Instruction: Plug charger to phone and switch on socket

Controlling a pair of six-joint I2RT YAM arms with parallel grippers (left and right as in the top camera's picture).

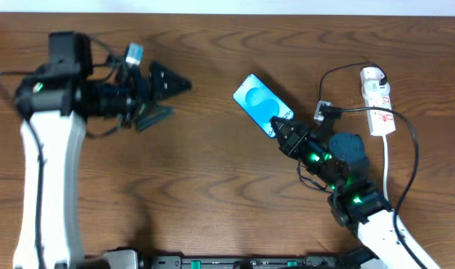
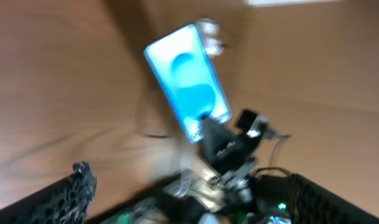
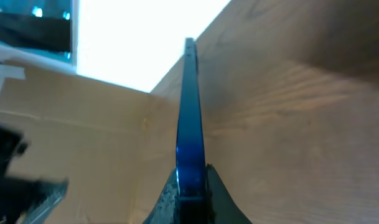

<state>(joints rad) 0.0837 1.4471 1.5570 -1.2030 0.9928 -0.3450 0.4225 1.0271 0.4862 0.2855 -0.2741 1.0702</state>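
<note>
The phone [image 1: 257, 101], with a bright blue screen, is held at an angle above the table, right of the middle. My right gripper [image 1: 284, 128] is shut on its near corner. In the right wrist view the phone [image 3: 189, 118] shows edge-on between the two fingers [image 3: 190, 194]. The white socket strip [image 1: 378, 101] lies at the far right, with the charger's white plug at its top end. The black charger cable loops left from there, and its tip [image 1: 322, 112] lies beside my right arm. My left gripper [image 1: 171, 84] is open and empty at the upper left. The blurred left wrist view shows the phone [image 2: 187, 81] beyond its spread fingers [image 2: 195, 199].
The socket's white cord [image 1: 386, 161] runs down toward the front right, past my right arm. A black cable [image 1: 414, 149] curves beside it. The wooden table [image 1: 175, 164] spans the whole overhead view.
</note>
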